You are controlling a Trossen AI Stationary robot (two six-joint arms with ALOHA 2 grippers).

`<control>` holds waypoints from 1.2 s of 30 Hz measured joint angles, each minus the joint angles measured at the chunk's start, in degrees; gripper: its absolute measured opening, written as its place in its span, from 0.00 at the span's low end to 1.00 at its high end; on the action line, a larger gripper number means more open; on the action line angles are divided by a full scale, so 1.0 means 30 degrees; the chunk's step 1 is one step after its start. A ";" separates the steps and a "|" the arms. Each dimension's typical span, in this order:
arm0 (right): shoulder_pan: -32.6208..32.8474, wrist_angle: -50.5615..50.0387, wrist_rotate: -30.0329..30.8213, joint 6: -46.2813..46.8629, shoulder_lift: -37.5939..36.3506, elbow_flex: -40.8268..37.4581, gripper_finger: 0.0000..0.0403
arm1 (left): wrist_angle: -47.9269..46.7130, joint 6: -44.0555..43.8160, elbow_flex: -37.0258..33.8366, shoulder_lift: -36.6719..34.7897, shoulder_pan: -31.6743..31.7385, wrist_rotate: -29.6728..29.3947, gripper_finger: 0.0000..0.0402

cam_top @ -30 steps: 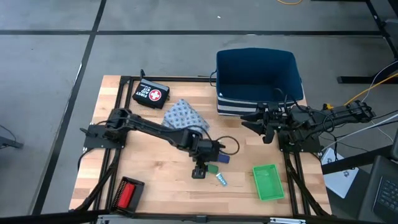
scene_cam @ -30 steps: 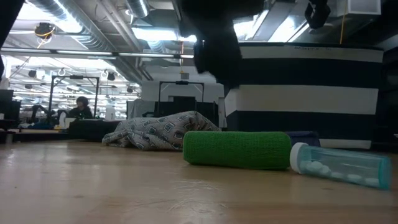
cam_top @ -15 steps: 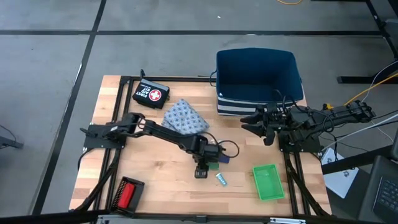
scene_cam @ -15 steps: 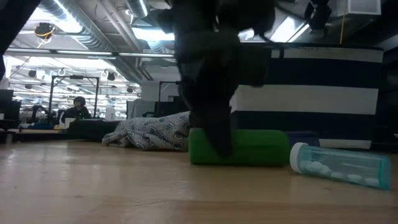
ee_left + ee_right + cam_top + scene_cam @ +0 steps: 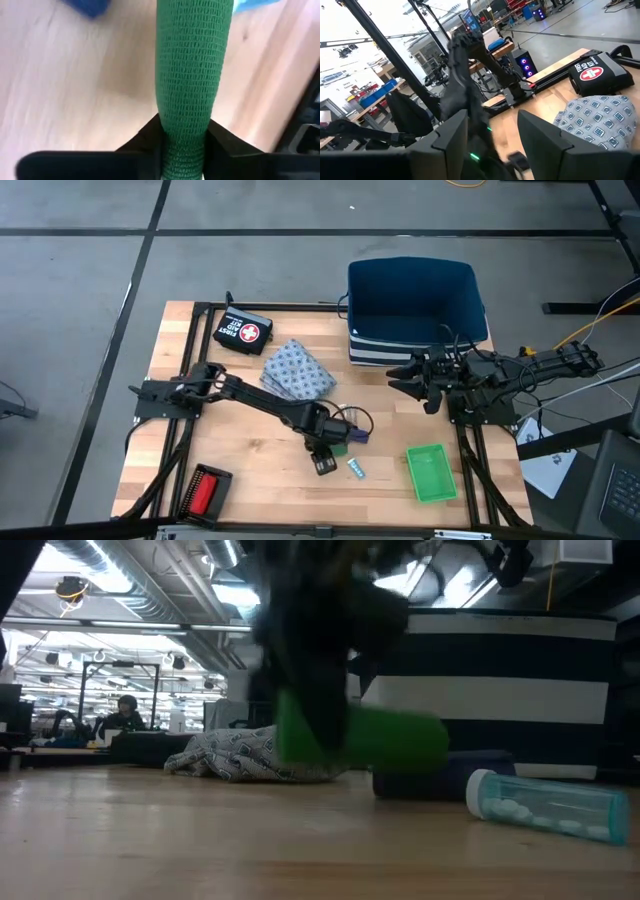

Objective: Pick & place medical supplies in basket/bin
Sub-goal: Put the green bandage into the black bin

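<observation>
Near the worktop's front edge, the left gripper [image 5: 326,460] is clamped on one end of the green woven bandage roll [image 5: 192,75], lifted clear. End-heavy hold: it may pivot and drop before reaching the black bin at the front left. The right gripper [image 5: 407,378], jaws apart, waits beside the blue fabric bin.

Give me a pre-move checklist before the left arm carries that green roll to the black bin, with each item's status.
1. Grasp: left gripper fingers clamp the green roll on both sides: ok.
2. Lift: the roll hangs above the wood in the low view, off the table: ok.
3. Neighbours left behind: dark blue piece and teal-white tube lie on the table, apart from the roll: ok.
4. Black bin open at the top: ok.
5. Path: right gripper hangs open in front of the blue bin, away from a straight route: ok.
6. Grip firmness: cannot tell.
</observation>
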 joint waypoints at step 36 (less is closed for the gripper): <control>0.0000 -0.0032 0.0800 0.0770 -0.0004 0.0000 0.44 | -1.1564 -2.8377 -0.0149 -0.5669 -1.4993 -0.5449 0.17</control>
